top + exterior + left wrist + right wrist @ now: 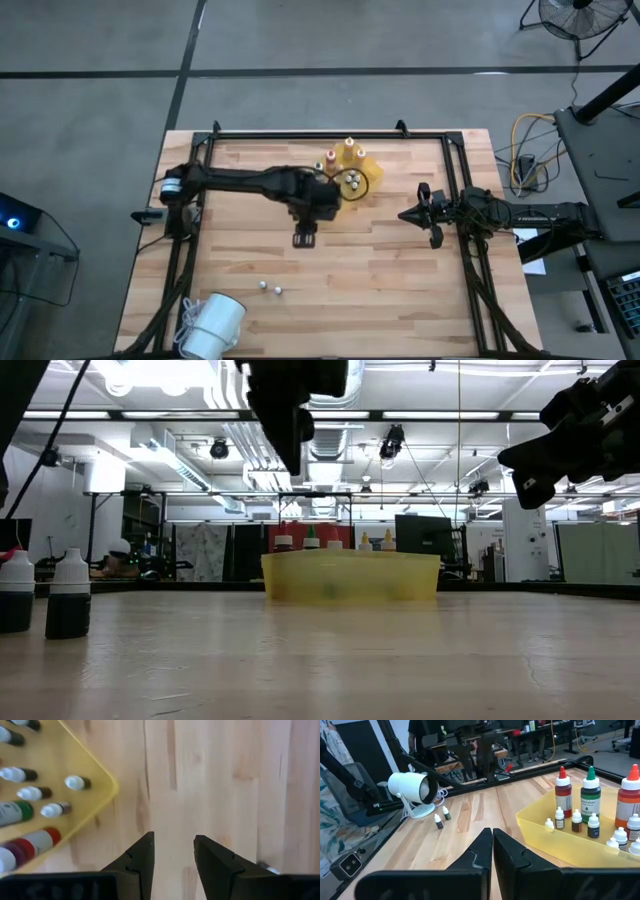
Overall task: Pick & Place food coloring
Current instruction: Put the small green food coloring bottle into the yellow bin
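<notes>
The left pincer [303, 238] hangs empty over the table [400, 290], fingers parted, beside the yellow tray [372, 172]. Most of the food coloring bottles [590, 795] stand in that tray. The right pincer [408, 214] waits clenched, empty

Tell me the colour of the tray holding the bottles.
Yellow. The tray shows best in the right wrist view.

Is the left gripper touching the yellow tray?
Apart. In the left wrist view the left gripper is open and empty, with bare wood between its fingers and the yellow tray.
</notes>
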Action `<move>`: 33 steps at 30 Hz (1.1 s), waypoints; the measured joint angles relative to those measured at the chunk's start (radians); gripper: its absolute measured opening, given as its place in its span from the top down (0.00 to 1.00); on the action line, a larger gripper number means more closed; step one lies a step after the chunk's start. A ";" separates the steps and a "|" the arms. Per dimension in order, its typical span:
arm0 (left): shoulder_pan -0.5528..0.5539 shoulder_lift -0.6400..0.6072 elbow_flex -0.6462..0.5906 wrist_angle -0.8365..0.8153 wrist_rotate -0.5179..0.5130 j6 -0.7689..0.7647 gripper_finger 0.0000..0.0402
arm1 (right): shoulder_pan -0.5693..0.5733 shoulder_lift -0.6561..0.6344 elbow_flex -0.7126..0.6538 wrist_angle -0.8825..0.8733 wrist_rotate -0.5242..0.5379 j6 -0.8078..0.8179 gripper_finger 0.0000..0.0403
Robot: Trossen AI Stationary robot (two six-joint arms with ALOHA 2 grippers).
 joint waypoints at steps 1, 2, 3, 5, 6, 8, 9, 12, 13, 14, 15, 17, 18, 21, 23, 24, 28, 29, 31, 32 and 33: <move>-0.010 -0.002 0.000 -0.014 0.000 0.000 0.73 | 0.000 0.000 0.000 0.000 0.000 0.000 0.98; -0.019 -0.004 0.000 -0.024 0.000 0.000 0.73 | 0.000 0.000 0.000 0.000 0.000 0.000 0.98; -0.029 -0.009 0.000 -0.028 -0.001 0.000 0.73 | 0.000 0.000 0.000 0.000 0.000 0.000 0.98; -0.050 -0.018 0.000 -0.030 0.001 0.002 0.73 | 0.000 0.000 0.000 0.000 0.000 0.000 0.98; -0.061 -0.028 0.000 -0.033 0.006 0.005 0.73 | 0.000 0.000 0.000 0.000 0.000 0.000 0.98; -0.083 -0.049 -0.005 -0.033 0.015 0.011 0.73 | 0.000 0.000 0.000 0.000 0.000 0.000 0.98; -0.095 -0.057 -0.011 -0.033 0.016 0.021 0.73 | 0.000 0.000 0.000 0.000 0.000 0.000 0.98; -0.133 -0.097 -0.056 -0.032 0.016 0.031 0.73 | 0.000 0.001 0.000 0.000 0.000 0.000 0.98; -0.145 -0.109 -0.074 -0.027 0.016 0.032 0.73 | 0.000 0.001 0.000 0.000 0.000 0.000 0.98; -0.158 -0.126 -0.096 -0.022 0.016 0.032 0.73 | 0.000 0.000 0.000 0.000 0.000 0.000 0.98; -0.172 -0.140 -0.119 -0.024 0.016 0.032 0.73 | 0.000 0.000 0.000 0.000 0.000 0.000 0.98; -0.200 -0.169 -0.166 -0.023 0.021 0.027 0.73 | 0.000 0.000 0.000 0.000 0.000 0.000 0.98; -0.213 -0.184 -0.190 -0.021 0.024 0.026 0.73 | 0.000 0.000 0.000 -0.001 0.000 0.000 0.98; -0.251 -0.226 -0.260 -0.006 0.027 0.026 0.73 | 0.000 0.000 0.000 0.000 0.000 0.000 0.98; -0.273 -0.255 -0.305 0.012 0.027 0.025 0.73 | 0.000 0.000 0.000 0.000 0.000 0.000 0.98; -0.282 -0.271 -0.327 0.024 0.028 0.025 0.73 | 0.000 0.000 0.000 0.000 0.000 0.000 0.98; -0.320 -0.312 -0.387 0.053 0.027 0.024 0.73 | 0.000 0.000 0.000 0.000 0.000 0.000 0.98; -0.328 -0.316 -0.398 0.056 0.027 0.025 0.73 | 0.000 0.000 0.000 -0.001 0.000 0.000 0.98; -0.342 -0.330 -0.420 0.064 0.028 0.024 0.73 | 0.000 0.000 0.000 0.000 0.000 0.000 0.98; -0.346 -0.337 -0.430 0.064 0.028 0.024 0.73 | 0.000 0.000 0.000 0.000 0.000 0.000 0.98; -0.350 -0.343 -0.438 0.064 0.028 0.025 0.73 | 0.000 0.000 0.000 0.000 0.000 0.000 0.98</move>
